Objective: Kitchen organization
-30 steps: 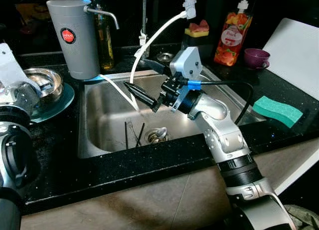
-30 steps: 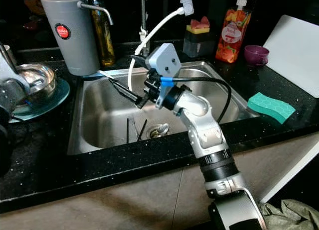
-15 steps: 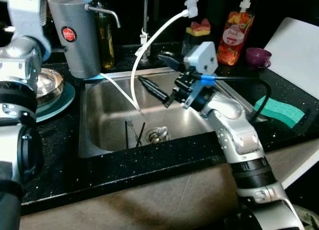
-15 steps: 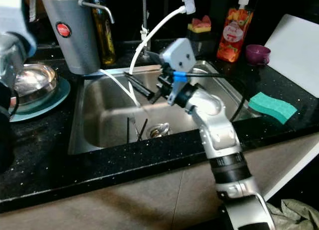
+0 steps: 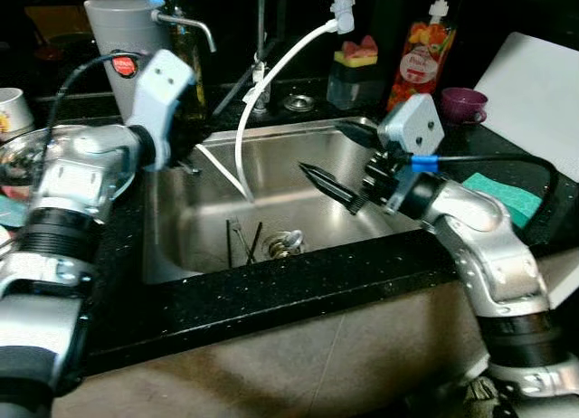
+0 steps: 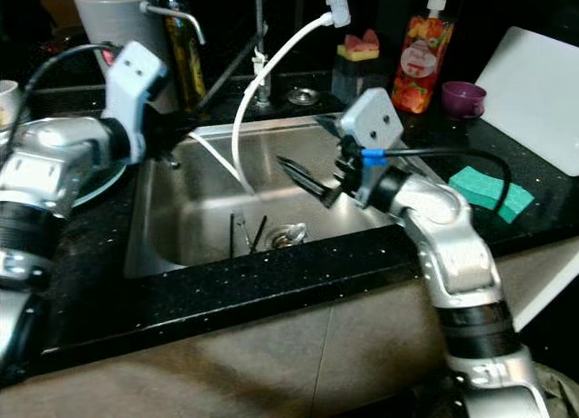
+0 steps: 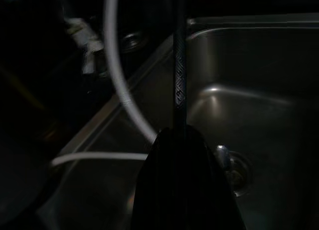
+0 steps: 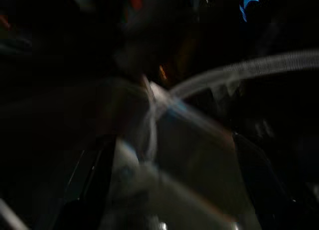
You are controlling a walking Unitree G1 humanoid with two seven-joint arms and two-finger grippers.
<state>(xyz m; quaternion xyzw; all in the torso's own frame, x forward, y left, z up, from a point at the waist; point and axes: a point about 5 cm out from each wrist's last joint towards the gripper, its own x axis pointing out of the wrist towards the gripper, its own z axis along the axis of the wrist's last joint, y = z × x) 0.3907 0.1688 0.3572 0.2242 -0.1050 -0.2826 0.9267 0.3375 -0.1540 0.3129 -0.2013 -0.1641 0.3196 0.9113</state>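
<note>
A: Start at the left. Where does the left gripper (image 7: 178, 135) stand?

B: At the left rim of the stainless steel sink (image 5: 172, 255), just past the shiny steel bowl (image 5: 23, 156). Its fingers are pressed together on a thin black ridged stick (image 7: 179, 80), most likely a chopstick, which points up and away toward the tap.

A: Is the hold good?

B: It grips one end only, so most of the stick hangs free. I would move slowly with the wrist steady, or the stick could pivot or slip out.

A: What is in the way?

B: The bent white plastic hose (image 5: 242, 137) hangs into the basin just beside the stick. Lift clear of it before lowering the stick into the sink.

A: What is already in the sink?

B: More slim dark sticks and what looks like a metal fork (image 5: 241, 242) lie on the bottom next to the round metal drain (image 5: 286, 245). Those look like the things this stick will join.

A: And the right gripper (image 5: 323, 147)?

B: It hovers above the basin's right half with its fingers spread wide and nothing between them. It should wait until the left arm is out, well apart from the hose.

A: Further right?

B: A green rectangular sponge (image 5: 503, 188) lies on the black counter, out of the way.
</note>
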